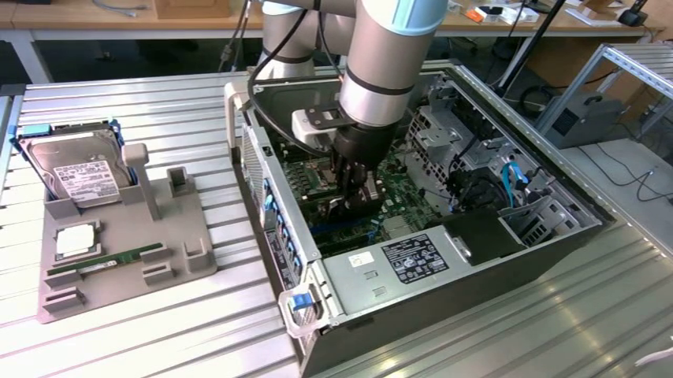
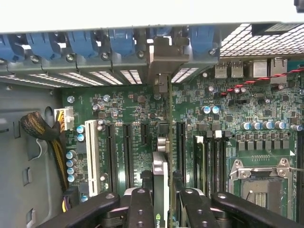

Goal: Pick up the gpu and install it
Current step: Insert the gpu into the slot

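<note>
The arm reaches down into the open computer case [image 1: 442, 260], which lies on its side on the ribbed metal table [image 1: 137, 339], and the gripper [image 1: 352, 193] sits low over the green motherboard [image 1: 405, 177]. In the wrist view the gripper [image 2: 161, 197] is closed on the gpu [image 2: 160, 185] — its two black fingers [image 2: 140, 206] press against either face of the thin card, which is seen edge-on and stands upright between them. The card runs away from the camera toward the rear wall of the case, where its silvery bracket [image 2: 166, 54] stands among the row of blue slot clips [image 2: 121, 40]. Its lower edge lies along the motherboard [image 2: 266, 109] between two black expansion slots [image 2: 127, 147]; whether it is fully seated I cannot tell. Near these slots stands a white slot [image 2: 92, 156], and on the card's other side lies the metal processor socket [image 2: 259, 183]. In the exterior view, to the case's left, a grey fixture tray [image 1: 126, 252] holds a silver hard drive [image 1: 79, 169] with a white label and a narrow green memory stick [image 1: 105, 262] — both well apart from the gripper.
</note>
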You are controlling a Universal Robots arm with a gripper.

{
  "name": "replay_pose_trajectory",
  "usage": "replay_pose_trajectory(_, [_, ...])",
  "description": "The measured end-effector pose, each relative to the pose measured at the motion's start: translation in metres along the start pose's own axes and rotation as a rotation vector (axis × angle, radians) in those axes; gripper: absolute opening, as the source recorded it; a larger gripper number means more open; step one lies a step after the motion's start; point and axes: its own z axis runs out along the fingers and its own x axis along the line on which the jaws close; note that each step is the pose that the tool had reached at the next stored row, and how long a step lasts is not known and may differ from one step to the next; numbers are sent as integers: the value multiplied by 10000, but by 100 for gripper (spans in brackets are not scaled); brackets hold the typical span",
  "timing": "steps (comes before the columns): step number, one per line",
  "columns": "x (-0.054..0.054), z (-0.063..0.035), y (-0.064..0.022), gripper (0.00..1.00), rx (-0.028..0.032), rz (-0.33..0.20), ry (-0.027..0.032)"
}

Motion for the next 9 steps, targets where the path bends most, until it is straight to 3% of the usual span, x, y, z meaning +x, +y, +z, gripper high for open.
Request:
replay_pose_trajectory(3, [-1,-2,1,27,-3,0,4])
replay_pose_trajectory(6, [-1,1,1,27,-7,-7,-136])
replay_pose_trajectory(9, [-1,2,0,27,-7,-54,-159])
